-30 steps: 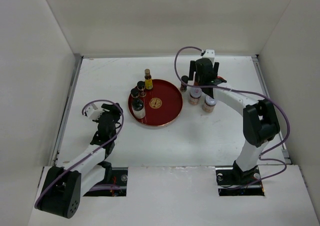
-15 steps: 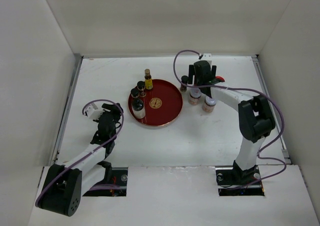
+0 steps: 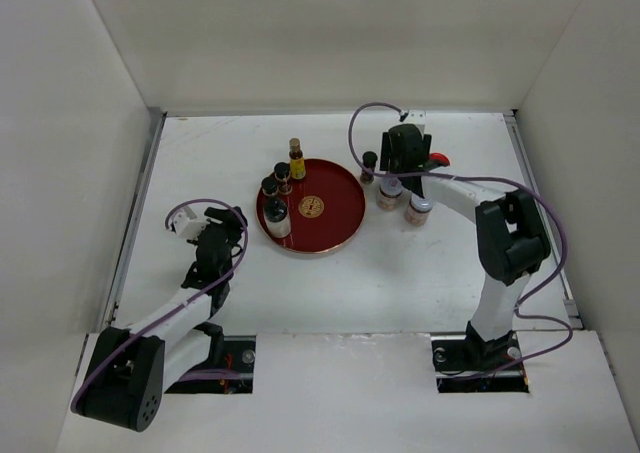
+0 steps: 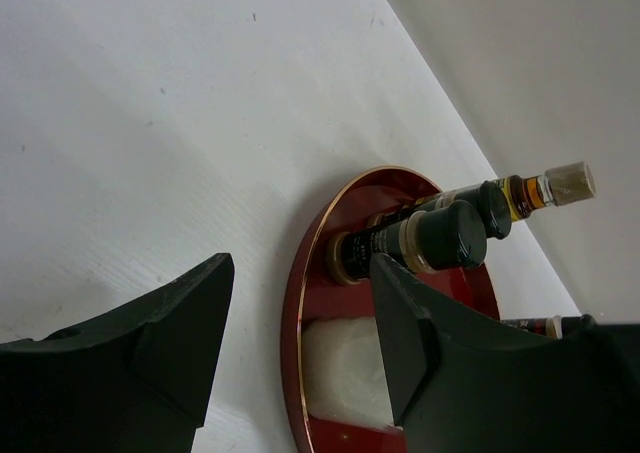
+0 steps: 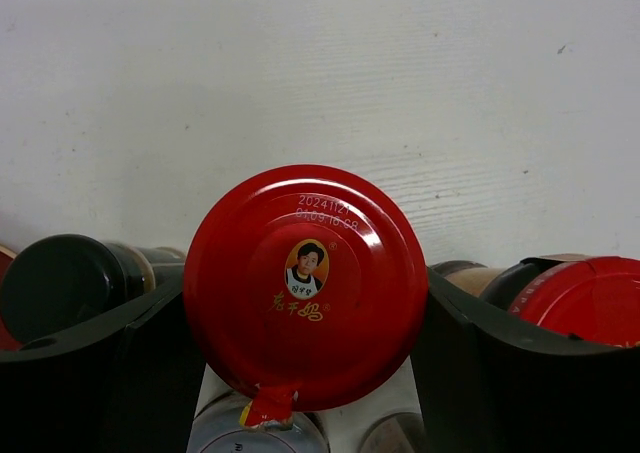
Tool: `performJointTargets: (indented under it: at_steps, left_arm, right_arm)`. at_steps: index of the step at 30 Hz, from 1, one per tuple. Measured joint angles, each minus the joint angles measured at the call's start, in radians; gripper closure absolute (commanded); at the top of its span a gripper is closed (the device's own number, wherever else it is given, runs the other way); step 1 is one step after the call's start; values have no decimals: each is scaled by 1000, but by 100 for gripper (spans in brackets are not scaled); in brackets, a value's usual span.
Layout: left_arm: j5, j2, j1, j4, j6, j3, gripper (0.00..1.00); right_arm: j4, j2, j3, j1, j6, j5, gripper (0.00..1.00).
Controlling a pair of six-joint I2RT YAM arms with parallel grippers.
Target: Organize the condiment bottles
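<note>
**Right jaws on red-lidded jar; left jaws empty**

Right gripper (image 5: 305, 308): fingers pressed to both sides of the red-lidded jar (image 5: 305, 273), which stands right of the tray (image 3: 335, 208). The jar's body is hidden under its lid. Second red lid (image 5: 590, 298) cut off at the frame edge. Arm stretched far, wrist bent down. Jaws narrower than a second ago.

Left gripper (image 4: 300, 283): jaws apart, empty, low beside the tray, facing the dark bottles (image 4: 420, 238).

A white table (image 3: 400, 283) is enclosed by 3 plain white walls (image 3: 330, 33), at 9, 12 and 3 o'clock. The light is even, with faint shadows.
</note>
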Motion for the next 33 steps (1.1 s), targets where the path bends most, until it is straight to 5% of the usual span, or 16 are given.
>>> performJointTargets:
  at_steps: [18,33]
  left_arm:
    - [18,5,0,33,0,-1,44]
    - [21,5,13,37,0,-4,44]
  right_arm:
    - [65,-187,3,3,-87,32,47]
    - [124,-139,51,367,-84,-35,48]
